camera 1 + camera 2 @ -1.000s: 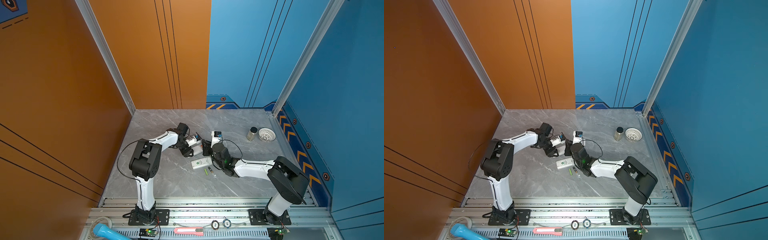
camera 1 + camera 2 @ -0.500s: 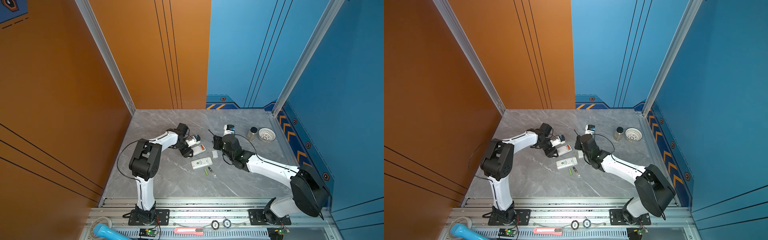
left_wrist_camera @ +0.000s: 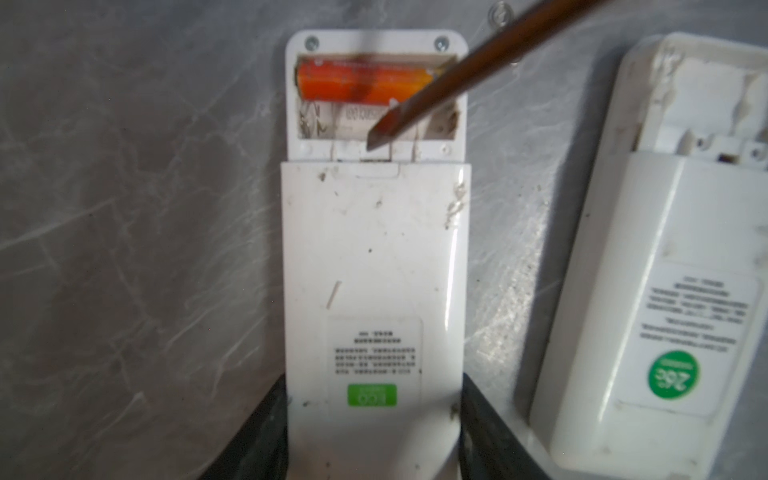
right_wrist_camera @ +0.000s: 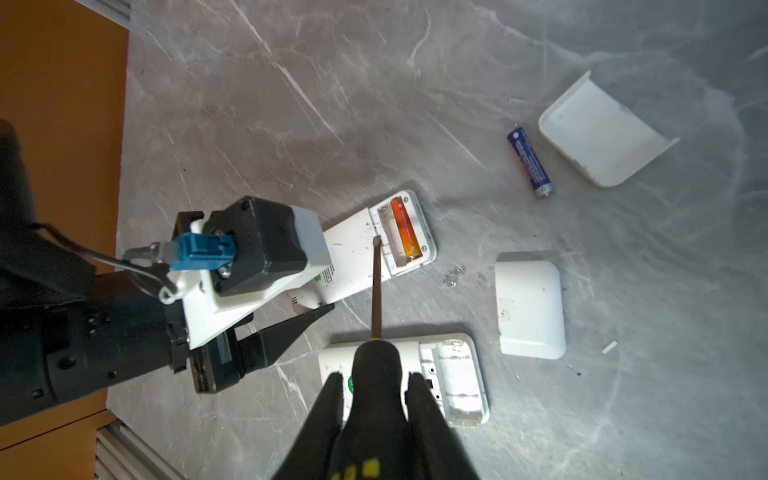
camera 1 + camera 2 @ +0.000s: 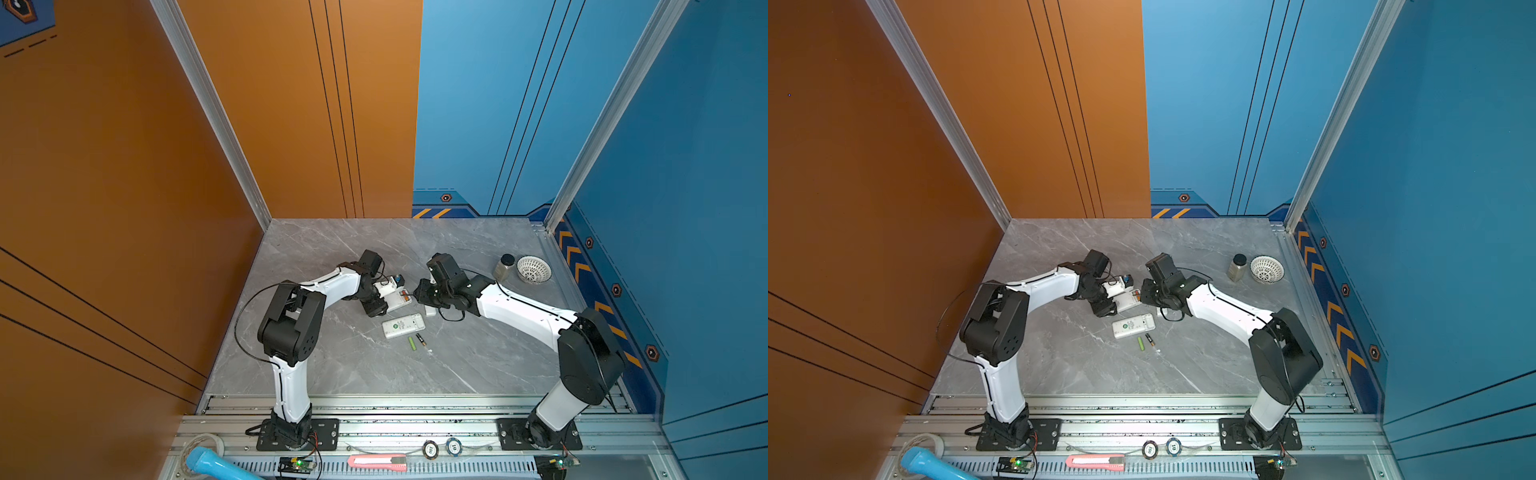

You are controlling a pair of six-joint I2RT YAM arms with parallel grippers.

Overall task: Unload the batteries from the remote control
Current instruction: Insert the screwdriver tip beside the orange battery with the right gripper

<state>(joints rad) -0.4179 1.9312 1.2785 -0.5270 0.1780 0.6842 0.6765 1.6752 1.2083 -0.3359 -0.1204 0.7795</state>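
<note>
- Grip: left gripper (image 3: 373, 376) clamps remote control (image 3: 374, 270) by its long sides; right gripper (image 4: 374, 378) pinches screwdriver (image 4: 377, 299) handle
- Target: red-orange battery (image 3: 332, 81) seated in open compartment, neighbouring slot empty, blade tip at that slot's rim
- Risk: blade may skid off the casing, remote control may pivot between the jaws, freed battery may roll away

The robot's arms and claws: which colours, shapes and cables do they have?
The left arm and right arm have white tubular links with bulky black joints, and a thin black cable loops along each. The left claw and right claw have tapered black fingers. A blue connector plugs into the left wrist camera.
</note>
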